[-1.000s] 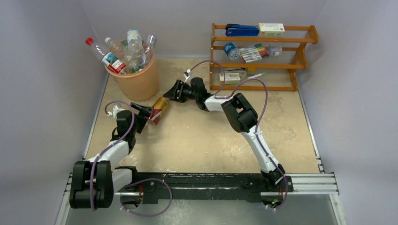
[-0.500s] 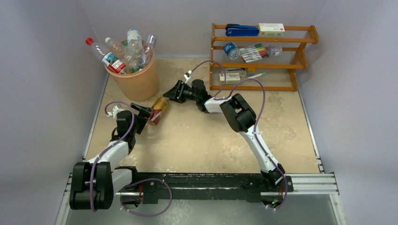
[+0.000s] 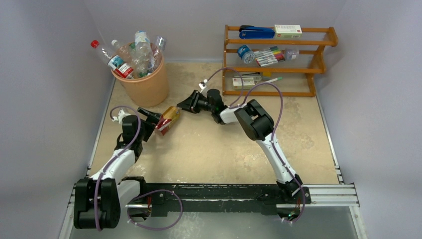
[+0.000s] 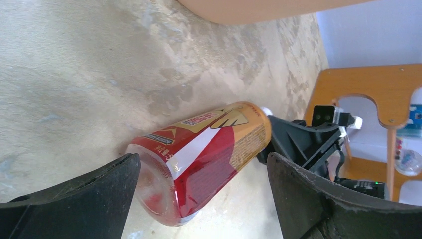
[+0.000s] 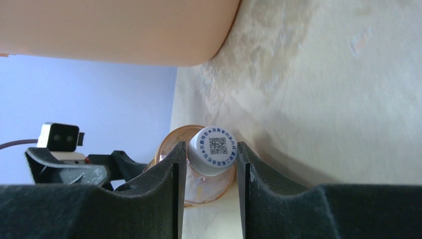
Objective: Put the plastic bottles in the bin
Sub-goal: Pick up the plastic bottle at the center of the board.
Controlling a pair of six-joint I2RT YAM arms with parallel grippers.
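Observation:
The round red-and-gold bottle (image 3: 168, 119) lies on its side on the table, just in front of the peach-orange bin (image 3: 144, 82). My right gripper (image 3: 186, 106) is shut on its white cap (image 5: 213, 148), one finger on each side. My left gripper (image 3: 152, 118) stands wide open at the other end, and the bottle's clear base (image 4: 149, 184) lies between its fingers (image 4: 74, 199) without being pinched. Several plastic bottles (image 3: 134, 57) stick up out of the bin. The bin's wall shows in the left wrist view (image 4: 249, 7) and in the right wrist view (image 5: 114, 30).
A brown wooden rack (image 3: 318, 59) with markers, boxes and a blue stapler stands at the back right, close behind my right arm. The grey side wall (image 3: 94, 99) runs just left of the bin and my left arm.
My right gripper has closed onto the bottle's cap and shifted slightly toward the front. The left gripper's jaws have opened a little wider around the base.

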